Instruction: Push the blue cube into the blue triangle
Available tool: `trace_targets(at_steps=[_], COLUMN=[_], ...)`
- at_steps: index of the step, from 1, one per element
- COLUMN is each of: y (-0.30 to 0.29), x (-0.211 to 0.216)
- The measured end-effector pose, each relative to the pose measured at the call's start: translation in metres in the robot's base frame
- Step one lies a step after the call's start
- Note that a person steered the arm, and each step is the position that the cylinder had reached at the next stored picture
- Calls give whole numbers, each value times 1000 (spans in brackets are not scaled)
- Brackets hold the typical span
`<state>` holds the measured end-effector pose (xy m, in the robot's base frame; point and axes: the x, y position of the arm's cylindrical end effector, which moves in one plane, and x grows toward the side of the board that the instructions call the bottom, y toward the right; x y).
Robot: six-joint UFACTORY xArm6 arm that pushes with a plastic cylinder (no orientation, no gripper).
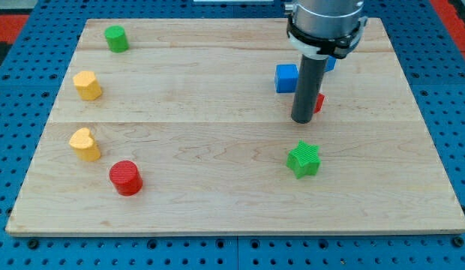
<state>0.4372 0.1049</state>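
Observation:
The blue cube (286,78) sits on the wooden board at the view's upper right, just left of the rod. A sliver of a second blue block (331,63), likely the blue triangle, shows to the right of the rod, mostly hidden behind it. My tip (302,120) rests on the board below and slightly right of the blue cube, not touching it. A red block (319,103) peeks out from behind the rod's right side.
A green star (304,159) lies below my tip. A green cylinder (116,38) is at the top left. Two yellow blocks (88,85) (85,144) stand at the left. A red cylinder (126,178) is at the lower left. The board (217,202) lies on a blue pegboard.

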Motion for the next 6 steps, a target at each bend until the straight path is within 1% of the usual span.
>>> trace_targets(at_steps=[1,2,3,4,5,6], y=[-75,-76,-17,1,3,7], x=[-14,-69,-72,-71,-71,-85])
